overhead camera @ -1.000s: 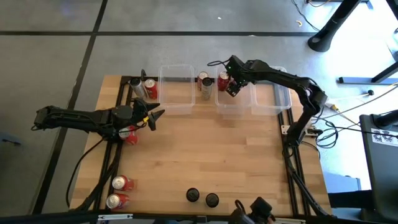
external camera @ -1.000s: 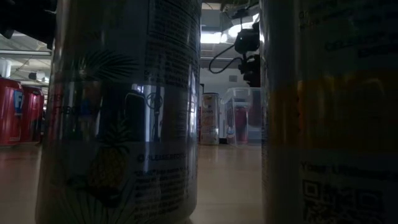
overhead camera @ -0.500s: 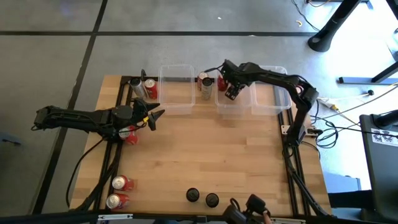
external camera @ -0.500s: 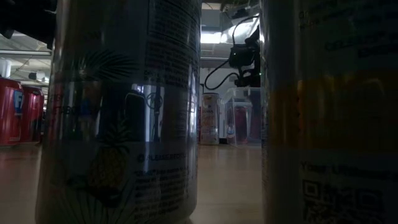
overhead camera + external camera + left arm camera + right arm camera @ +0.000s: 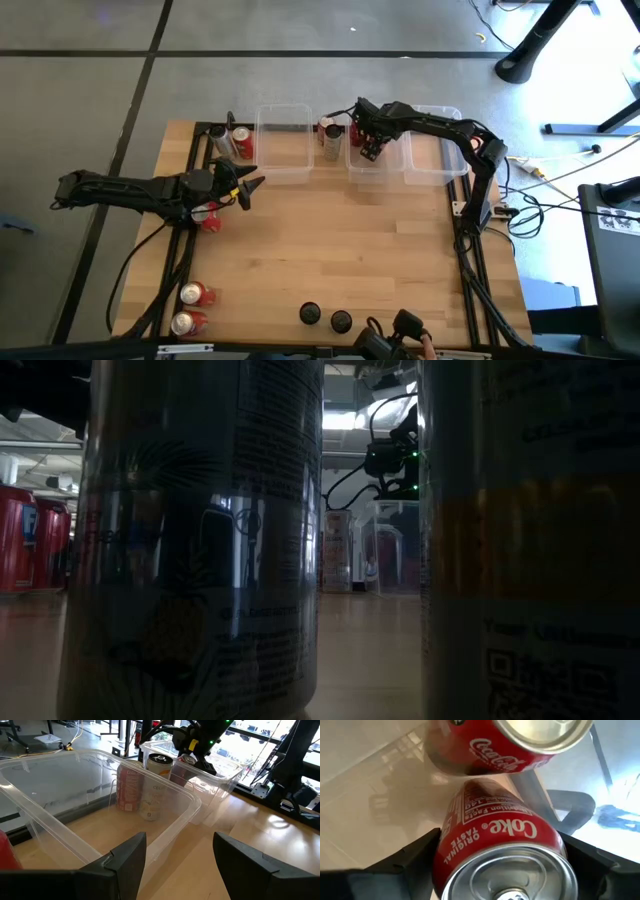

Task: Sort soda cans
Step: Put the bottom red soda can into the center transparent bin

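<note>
The right gripper (image 5: 366, 146) hangs over the middle clear bin (image 5: 377, 170) at the table's far edge, fingers spread wide on either side of a red soda can (image 5: 502, 851) without pressing it; a second red can (image 5: 507, 745) lies just beyond. The left gripper (image 5: 252, 187) waits apart, fingers parted and holding nothing, facing the empty bin (image 5: 75, 800).

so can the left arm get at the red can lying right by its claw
Probably yes. The left claw hangs open over the table's left side, and the red can lies just beside it near the rail, with no other thing between them; it would only need to drop and turn back a little.
</note>
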Controlling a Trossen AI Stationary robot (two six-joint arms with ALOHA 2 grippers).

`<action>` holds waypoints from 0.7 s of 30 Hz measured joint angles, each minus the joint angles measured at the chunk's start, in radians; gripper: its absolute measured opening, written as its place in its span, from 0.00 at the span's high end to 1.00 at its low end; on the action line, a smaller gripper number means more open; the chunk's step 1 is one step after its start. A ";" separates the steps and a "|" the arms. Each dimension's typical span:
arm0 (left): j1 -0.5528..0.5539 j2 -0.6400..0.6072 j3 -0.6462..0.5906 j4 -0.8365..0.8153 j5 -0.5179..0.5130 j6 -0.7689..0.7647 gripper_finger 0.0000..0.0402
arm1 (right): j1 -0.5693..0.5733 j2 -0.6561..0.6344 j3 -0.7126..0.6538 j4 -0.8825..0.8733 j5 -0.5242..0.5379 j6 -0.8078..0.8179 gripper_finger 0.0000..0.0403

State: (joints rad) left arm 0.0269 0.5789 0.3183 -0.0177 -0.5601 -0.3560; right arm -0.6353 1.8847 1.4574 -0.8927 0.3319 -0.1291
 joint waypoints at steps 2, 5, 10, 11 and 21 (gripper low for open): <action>0.000 0.000 0.000 0.000 0.005 0.007 0.45 | 0.001 0.000 0.000 -0.003 0.016 -0.004 0.20; 0.000 0.000 0.000 0.000 0.006 0.017 0.45 | 0.001 0.000 0.000 -0.013 0.016 -0.007 0.20; 0.000 0.000 0.000 0.001 0.007 0.018 0.45 | 0.001 0.000 0.000 -0.040 0.016 -0.008 0.20; 0.000 0.000 0.000 0.002 0.007 0.018 0.45 | 0.001 0.000 0.000 -0.044 0.015 -0.008 0.20; 0.000 0.000 0.000 0.002 0.007 0.018 0.45 | 0.001 -0.002 0.001 -0.051 -0.018 -0.002 0.09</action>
State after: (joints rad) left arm 0.0269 0.5786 0.3183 -0.0154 -0.5533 -0.3375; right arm -0.6346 1.8828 1.4582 -0.9434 0.3142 -0.1313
